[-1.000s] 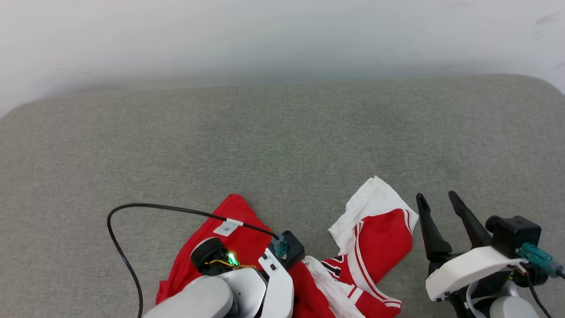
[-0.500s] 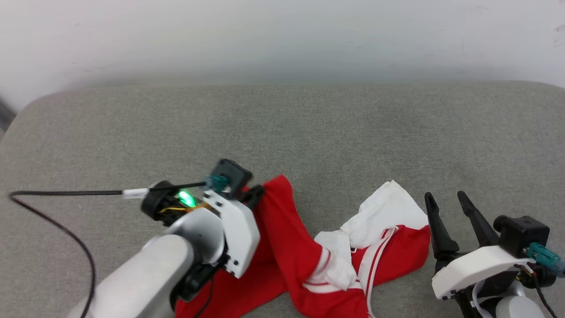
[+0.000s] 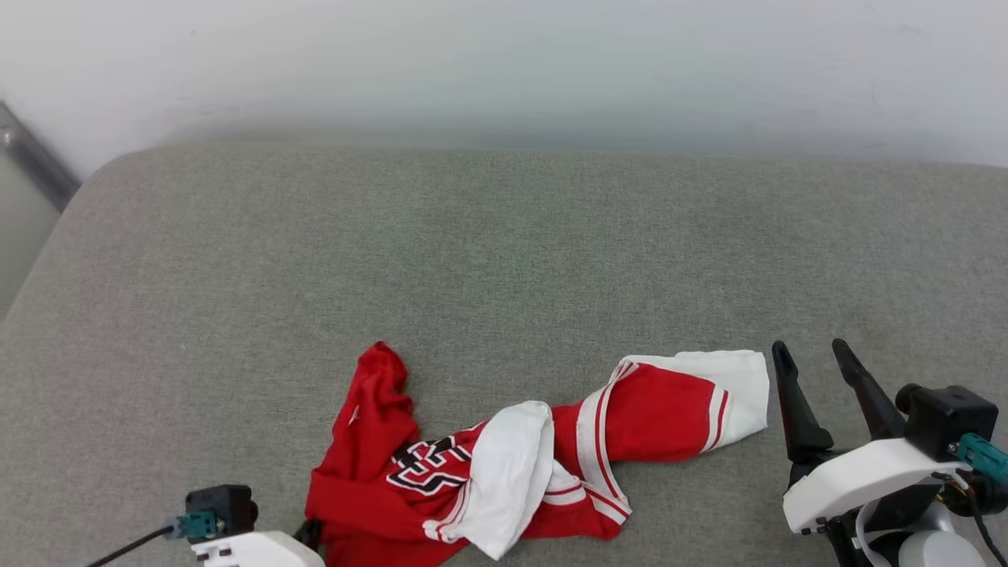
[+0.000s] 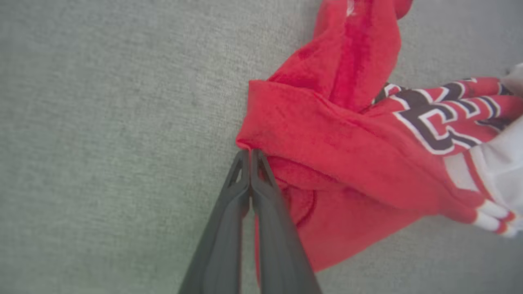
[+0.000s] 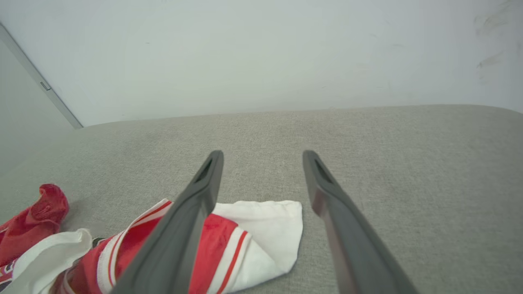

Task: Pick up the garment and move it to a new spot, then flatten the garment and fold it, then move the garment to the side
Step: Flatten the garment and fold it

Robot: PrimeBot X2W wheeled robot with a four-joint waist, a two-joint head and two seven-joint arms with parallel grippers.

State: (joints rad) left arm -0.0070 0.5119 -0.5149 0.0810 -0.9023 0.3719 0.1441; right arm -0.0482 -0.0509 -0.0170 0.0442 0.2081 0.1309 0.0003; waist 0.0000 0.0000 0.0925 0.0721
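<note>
The garment [image 3: 630, 409] lies crumpled in a long strip on the grey cushion [image 3: 504, 252], red with white sleeves, and part of its black print faces up. In the left wrist view my left gripper [image 4: 249, 153] is shut, its tips pinching the corner of a red fold of the garment [image 4: 335, 134]. My left wrist [image 3: 236, 539] sits at the bottom edge, beside the garment's left end. My right gripper [image 3: 809, 350] stands open just right of the white sleeve, holding nothing. From the right wrist, the right gripper [image 5: 263, 157] hovers above that sleeve [image 5: 261, 228].
The cushion runs wide behind and to both sides of the garment, and it ends at a pale wall [image 3: 504, 63]. Its rounded left edge [image 3: 47, 260] drops off near a grey strip [image 3: 31, 157] on the wall.
My left gripper went from open to shut, pinching red cloth after it came down to the lower left. The garment now lies stretched out, print up. The head view has shifted.
</note>
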